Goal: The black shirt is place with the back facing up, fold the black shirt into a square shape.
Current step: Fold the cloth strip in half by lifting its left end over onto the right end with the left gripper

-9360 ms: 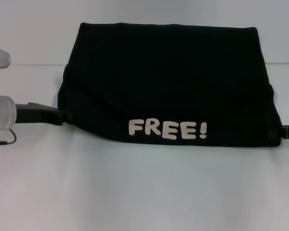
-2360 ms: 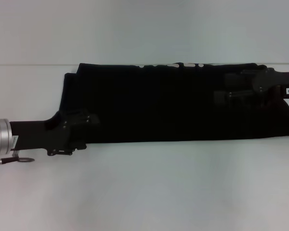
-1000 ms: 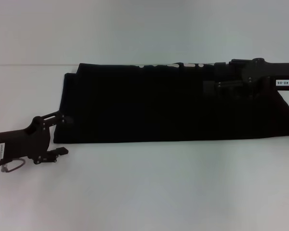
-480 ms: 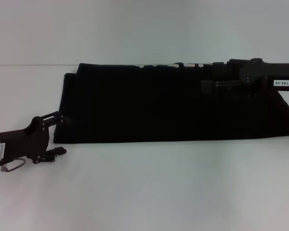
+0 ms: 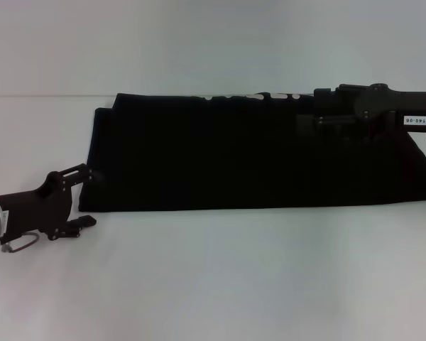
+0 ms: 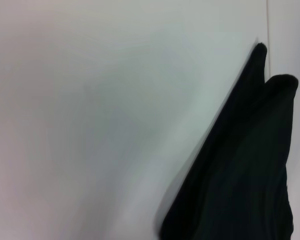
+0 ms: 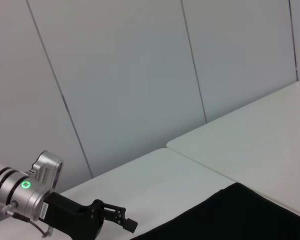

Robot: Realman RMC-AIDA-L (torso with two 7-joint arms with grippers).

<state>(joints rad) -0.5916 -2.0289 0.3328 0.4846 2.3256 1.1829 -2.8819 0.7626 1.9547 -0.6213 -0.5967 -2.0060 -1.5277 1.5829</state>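
The large black soft-fabric T-shirt (image 5: 255,153) lies folded into a long band across the white table (image 5: 220,277), with slivers of white lettering (image 5: 259,95) peeking out along its far edge. The left black hard-shelled gripper (image 5: 89,197) sits at the shirt's near left corner, fingers spread apart and holding nothing. The right black gripper (image 5: 302,119) hovers over the shirt's far right part, its fingers parted.

I see a plain white table (image 5: 220,277); beyond its far edge stands a pale panelled wall (image 7: 130,75).
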